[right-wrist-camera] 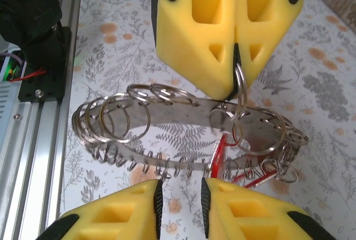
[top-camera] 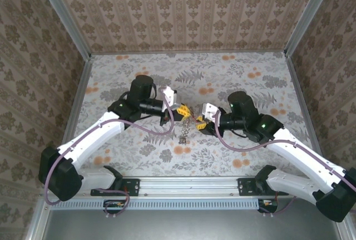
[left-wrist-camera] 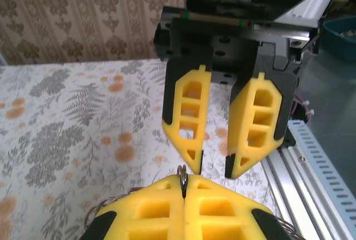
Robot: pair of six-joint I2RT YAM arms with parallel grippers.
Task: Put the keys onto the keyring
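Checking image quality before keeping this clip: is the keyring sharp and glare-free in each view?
Top external: evenly lit, keyring tiny, detail lost. Right wrist: sharp, mild sheen on its band. Left wrist: its wire edges peek past the left gripper, slightly soft.

A lab test cell (dressed homely). Aluminium posts (top-camera: 61,14) frame wallpapered walls (top-camera: 189,6); a mounting rail (top-camera: 189,183) edges the floral table (top-camera: 139,156).

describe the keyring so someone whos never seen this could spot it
Look at the middle of the floral table. The keyring hangs from the shut left claw. It is a wide silvery hoop fringed with small wire loops, far bigger than the tiny red keys by it.
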